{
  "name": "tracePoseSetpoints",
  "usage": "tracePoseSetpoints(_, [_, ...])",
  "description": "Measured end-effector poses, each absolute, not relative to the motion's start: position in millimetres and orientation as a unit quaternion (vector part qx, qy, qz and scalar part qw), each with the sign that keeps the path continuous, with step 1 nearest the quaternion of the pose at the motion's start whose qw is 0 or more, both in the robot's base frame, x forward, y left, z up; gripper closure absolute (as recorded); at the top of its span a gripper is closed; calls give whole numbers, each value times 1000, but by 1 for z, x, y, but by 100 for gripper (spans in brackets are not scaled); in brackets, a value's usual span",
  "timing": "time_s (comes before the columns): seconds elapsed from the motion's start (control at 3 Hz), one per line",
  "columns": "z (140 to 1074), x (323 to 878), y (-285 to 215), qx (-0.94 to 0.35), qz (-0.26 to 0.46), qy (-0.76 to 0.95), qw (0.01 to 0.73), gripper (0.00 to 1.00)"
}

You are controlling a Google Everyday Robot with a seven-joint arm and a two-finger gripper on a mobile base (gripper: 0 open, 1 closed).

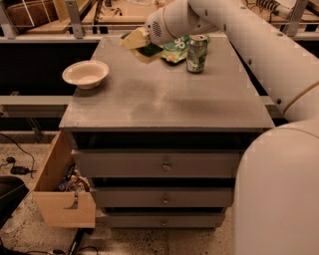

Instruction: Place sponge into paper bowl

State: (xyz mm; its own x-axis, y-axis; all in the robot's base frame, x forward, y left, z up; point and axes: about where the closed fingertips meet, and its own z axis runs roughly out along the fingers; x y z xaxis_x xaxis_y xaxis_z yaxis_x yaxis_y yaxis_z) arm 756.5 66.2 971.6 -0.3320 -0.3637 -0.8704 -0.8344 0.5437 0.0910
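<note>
The gripper (143, 41) hangs above the far left part of a grey cabinet (164, 107), whose three knobbed drawers (164, 164) sit well below it, in warm dim light. Behind the gripper runs a wooden workbench (114, 12). Far below and to its left, an open wooden box (57, 199) juts over the speckled floor (20, 234).

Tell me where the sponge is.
Camera view: the sponge hangs in the gripper over the far side of the table, between the paper bowl and the drink can.
</note>
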Motion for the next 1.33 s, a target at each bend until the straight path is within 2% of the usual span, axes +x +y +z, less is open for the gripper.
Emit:
tracePoseSetpoints(0.67, [990,769,132,-376,325,720,484,100])
tracePoseSetpoints(1.0, [985,771,137,-377,327,721,481,100])
tracePoseSetpoints(1.33, [968,781,164,-387,329,715,480,100])
